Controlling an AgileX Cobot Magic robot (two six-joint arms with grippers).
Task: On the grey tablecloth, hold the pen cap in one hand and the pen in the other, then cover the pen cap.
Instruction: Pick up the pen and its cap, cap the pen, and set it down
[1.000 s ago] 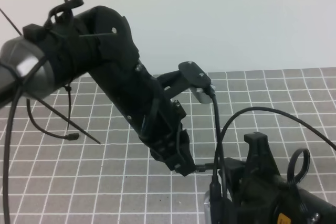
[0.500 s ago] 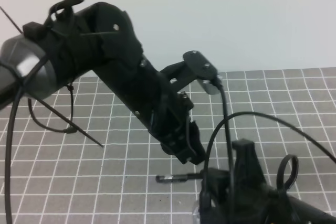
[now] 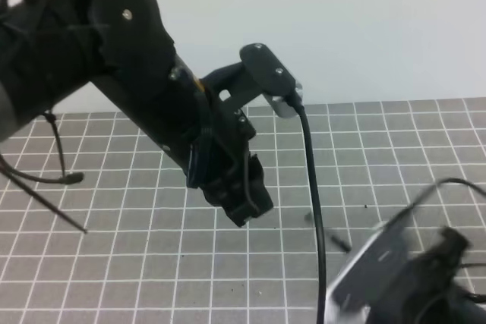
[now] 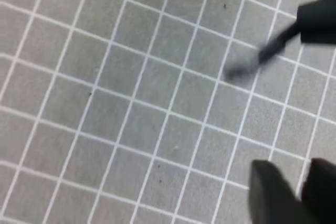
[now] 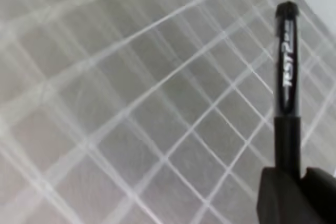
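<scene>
Here, the pen (image 5: 287,98) is pinched at its lower end by the right gripper (image 5: 300,182), pen cap (image 5: 286,11) seated on top, above the grey tablecloth (image 3: 425,149), while whether the left gripper (image 3: 241,204) is spread cannot be told.

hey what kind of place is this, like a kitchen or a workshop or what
Most likely a robot test bench or lab, not a home room. A grey tablecloth printed with a white grid covers the work surface, a plain pale wall stands behind it, and two black cabled arms work over it, the right claw holding a pen.
</scene>
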